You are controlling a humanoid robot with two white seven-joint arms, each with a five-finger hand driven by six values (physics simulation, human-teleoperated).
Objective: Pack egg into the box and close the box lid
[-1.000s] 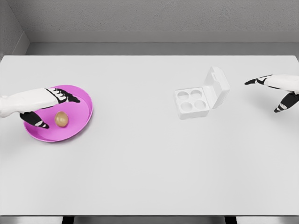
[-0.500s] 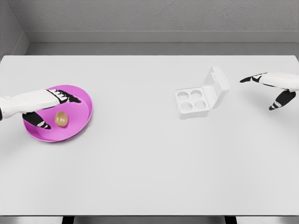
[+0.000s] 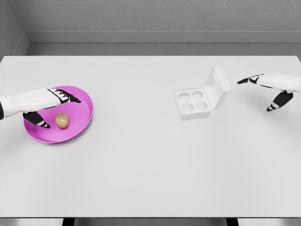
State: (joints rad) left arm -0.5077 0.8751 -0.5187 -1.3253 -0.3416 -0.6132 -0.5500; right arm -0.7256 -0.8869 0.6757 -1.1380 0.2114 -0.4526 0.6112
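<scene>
Hovering over the round magenta plastic plate (image 3: 82, 123), the left hand (image 3: 49, 106) has its fingers spread, holding nothing, just beside the small brown egg (image 3: 62, 120) lying on that plate. Across the white surface (image 3: 141, 165), the white four-cup egg box (image 3: 197, 101) sits with its lid up. Right hand (image 3: 270, 89), near the lid, is spread too.

Our left arm (image 3: 19, 102) is cut off by the picture's edge at nine o'clock, so we see only the forearm and hand. That hand (image 3: 49, 101) covers the upper left part of the plate (image 3: 82, 123). At three o'clock the edge cuts our right hand (image 3: 273, 84) at the wrist. The box's raised lid (image 3: 218, 87) hides the table (image 3: 150, 165) behind it.
</scene>
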